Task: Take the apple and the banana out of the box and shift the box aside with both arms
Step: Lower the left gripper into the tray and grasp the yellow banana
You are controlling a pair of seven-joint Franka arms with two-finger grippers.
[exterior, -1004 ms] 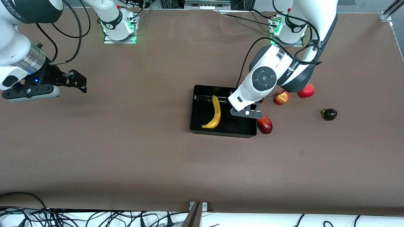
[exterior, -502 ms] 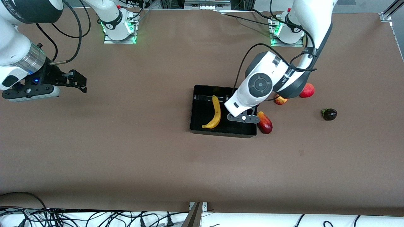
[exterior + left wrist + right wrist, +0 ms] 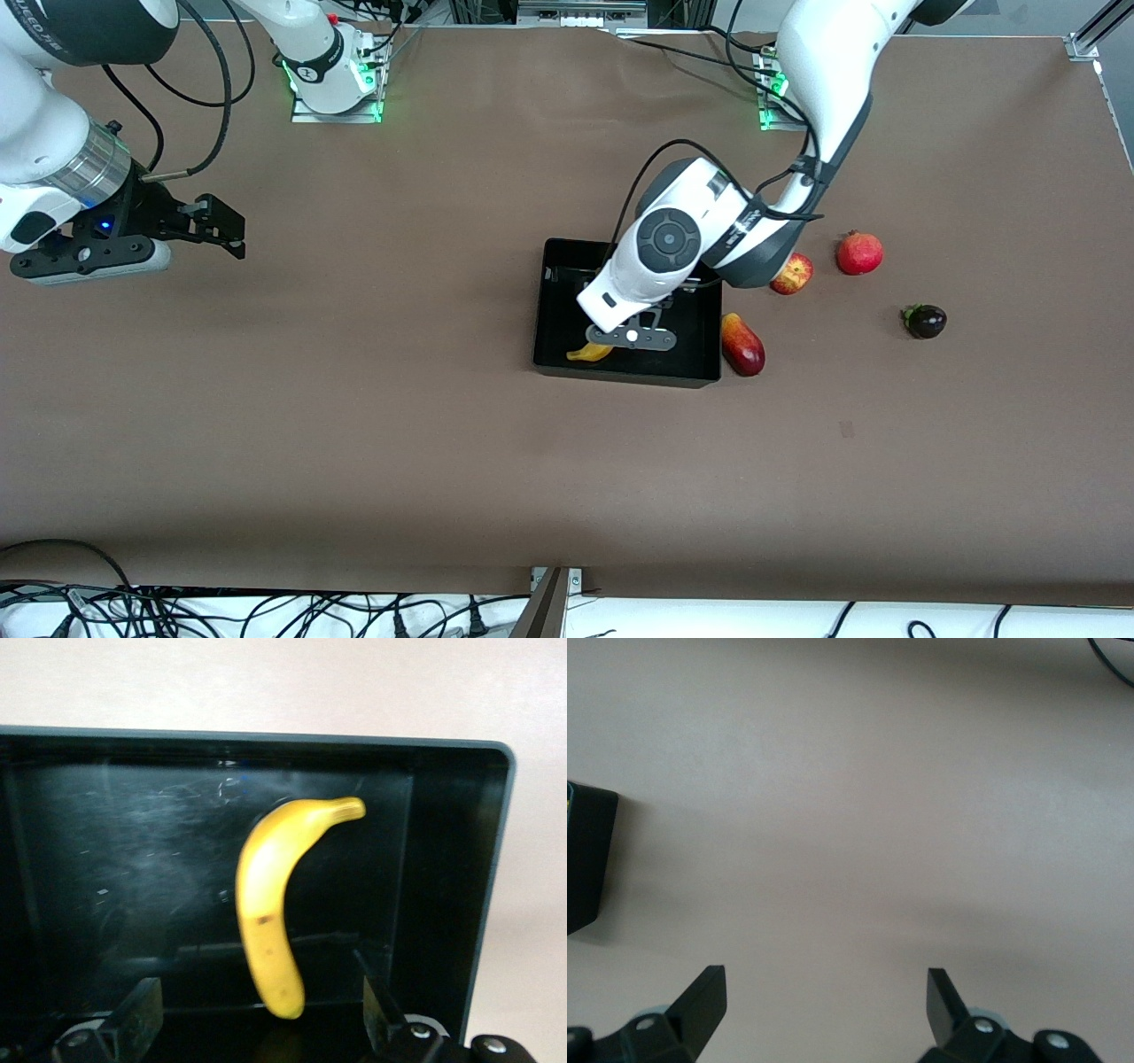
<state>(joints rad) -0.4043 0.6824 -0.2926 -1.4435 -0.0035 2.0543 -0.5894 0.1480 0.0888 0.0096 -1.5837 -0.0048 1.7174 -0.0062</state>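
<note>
apple (image 3: 791,274) already out on the tabletop (image 3: 354,425); banana (image 3: 270,904) lies in the box (image 3: 704,354). open left end effector (image 3: 257,1014) hovers over it; open right end effector (image 3: 824,1001) waits aside.

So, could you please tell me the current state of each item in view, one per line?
banana: lying in the box, not gripped.
box: upright, open-topped, holding only the banana.
apple: out, on the table beside the box.
left hand: open, over the banana.
right hand: open, empty, waiting over bare table.
</note>
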